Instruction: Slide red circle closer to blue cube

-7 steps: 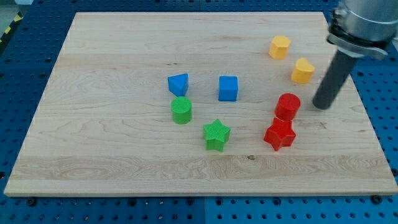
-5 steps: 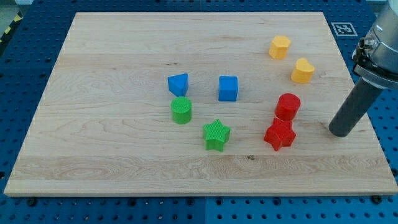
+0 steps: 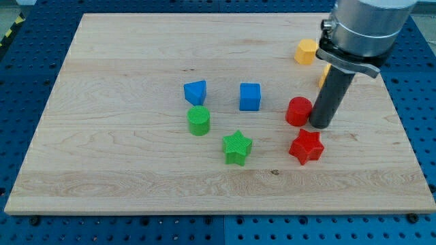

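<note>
The red circle (image 3: pixel 298 111) lies on the wooden board (image 3: pixel 122 61), right of the blue cube (image 3: pixel 250 96) with a small gap between them. My tip (image 3: pixel 321 125) stands right against the red circle's right side. A red star (image 3: pixel 306 146) lies just below the tip and the circle.
A second blue block (image 3: pixel 195 92) lies left of the cube. A green circle (image 3: pixel 199 120) and a green star (image 3: pixel 237 148) lie below them. A yellow block (image 3: pixel 306 51) sits at the upper right; another yellow block (image 3: pixel 323 75) is mostly hidden behind the rod.
My tip swung out to the right, then came back left against the red circle. The red circle slid left and slightly up, toward the blue cube. The red star stayed.
</note>
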